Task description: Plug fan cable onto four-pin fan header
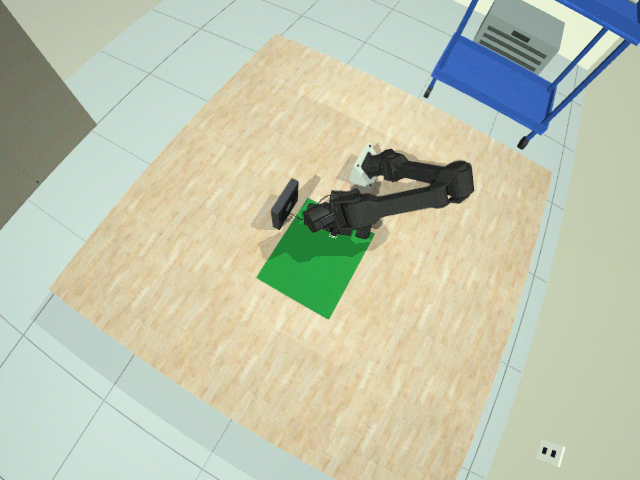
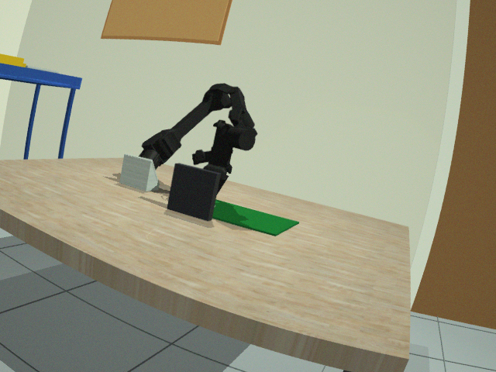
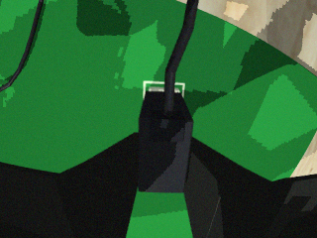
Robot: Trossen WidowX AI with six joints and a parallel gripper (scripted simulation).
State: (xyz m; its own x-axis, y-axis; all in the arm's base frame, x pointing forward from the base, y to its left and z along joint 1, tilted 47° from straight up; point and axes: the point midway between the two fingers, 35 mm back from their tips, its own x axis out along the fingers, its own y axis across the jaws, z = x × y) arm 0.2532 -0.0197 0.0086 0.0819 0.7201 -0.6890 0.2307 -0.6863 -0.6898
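The green board lies flat on the table. My gripper is shut on the black fan plug, with one finger on each side of it. The cable runs up from the plug in the wrist view. The plug covers most of the four-pin header; a white outline and a pale strip show just beyond its far edge. How deep the plug sits cannot be told. The dark square fan stands upright by the board's edge.
The arm's pale wedge-shaped base stands on the wooden table behind the board. A thin dark cable curves over the board at the wrist view's upper left. A blue cart stands beyond the table.
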